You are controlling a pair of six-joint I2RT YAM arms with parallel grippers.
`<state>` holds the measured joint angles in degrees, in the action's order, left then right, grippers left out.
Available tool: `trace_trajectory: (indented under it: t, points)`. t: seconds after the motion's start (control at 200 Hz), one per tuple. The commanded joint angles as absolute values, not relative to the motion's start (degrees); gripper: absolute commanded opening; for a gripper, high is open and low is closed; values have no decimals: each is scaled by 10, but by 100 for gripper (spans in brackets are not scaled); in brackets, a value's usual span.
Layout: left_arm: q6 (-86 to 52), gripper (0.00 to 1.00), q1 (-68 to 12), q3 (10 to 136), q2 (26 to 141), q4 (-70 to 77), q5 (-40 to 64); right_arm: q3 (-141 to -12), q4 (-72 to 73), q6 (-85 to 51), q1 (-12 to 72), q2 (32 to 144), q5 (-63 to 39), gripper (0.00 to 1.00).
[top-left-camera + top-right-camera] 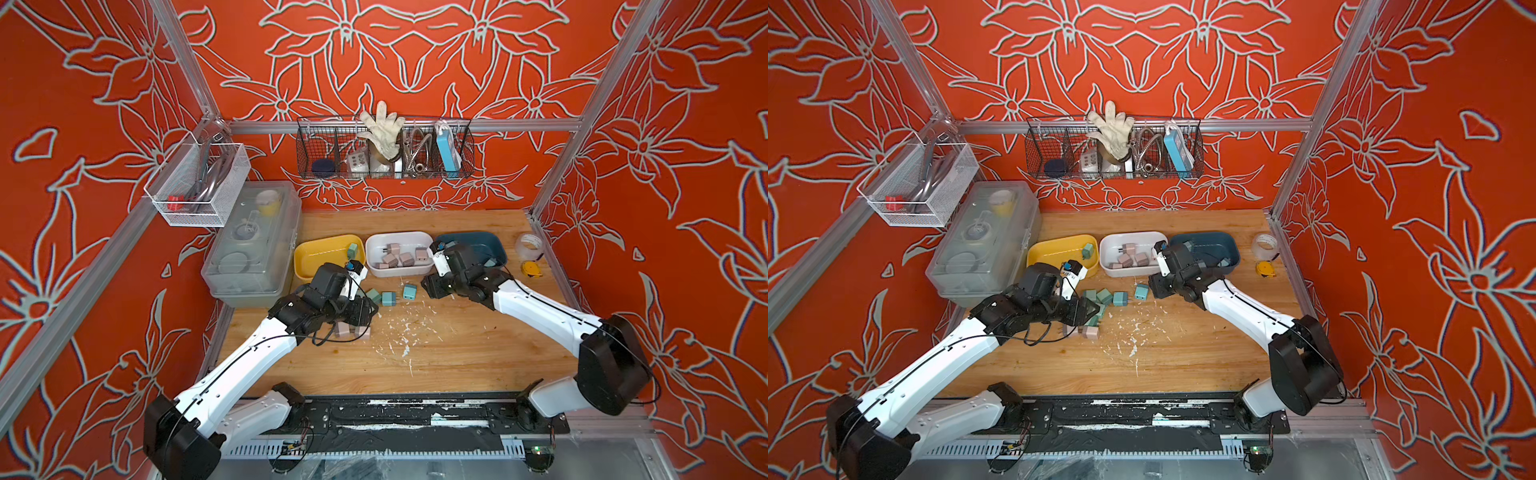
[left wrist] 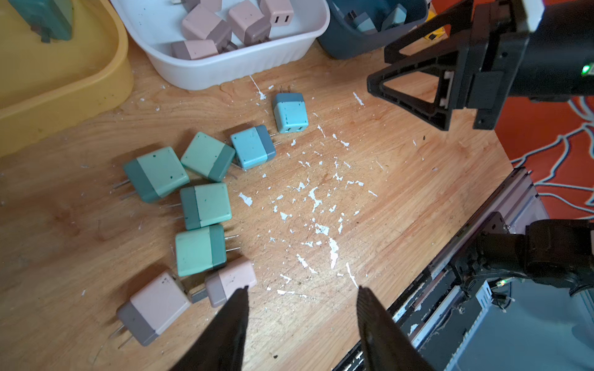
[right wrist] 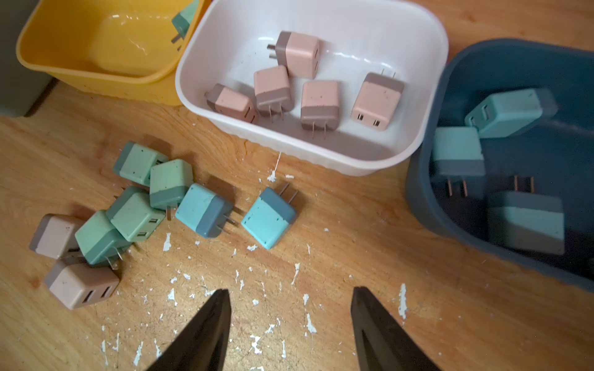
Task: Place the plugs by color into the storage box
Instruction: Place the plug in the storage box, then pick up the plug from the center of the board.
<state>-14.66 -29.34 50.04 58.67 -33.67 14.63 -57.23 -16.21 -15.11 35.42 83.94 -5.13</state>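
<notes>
Both released, empty: left gripper (image 2: pixel 302 289) by pink plugs (image 2: pixel 154 306), right gripper (image 3: pixel 289 292) near blue plugs (image 3: pixel 268 218). Risk: cluster's tight, so closing could shove neighbours or nab 2; green plugs (image 3: pixel 135 215) vs blue look alike, so mis-sort. On table (image 3: pixel 353 241): 4 green, 2 blue, 2 pink. In yellow bin (image 3: pixel 128 86) 1 green, white bin (image 3: pixel 321 163) 5 pink, dark-blue bin (image 3: pixel 414 192) 3 blue.

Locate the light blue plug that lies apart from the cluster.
In a top view the light blue plug lies on the table, just in front of the white tray; another blue plug lies nearest, to its left.
</notes>
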Motion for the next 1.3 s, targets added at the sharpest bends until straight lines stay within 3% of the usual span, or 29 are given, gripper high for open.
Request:
trace_trajectory:
  t: [0.0,0.44,0.976,1.151,1.296]
  points:
    - [-152,55,-297,479,572,-345,141,-553,-149,-179,368,832,-40,65]
    - [-145,55,-297,454,575,-363,95,-567,-138,-190,423,880,-42,65]
    - [-172,56,-303,472,659,-402,117,-560,-118,-191,442,896,-52,65]
    - [-161,59,-311,511,710,-448,104,-552,-90,-195,444,901,-93,65]
    - [-152,58,-310,515,684,-438,74,-565,-70,-179,456,927,-154,65]
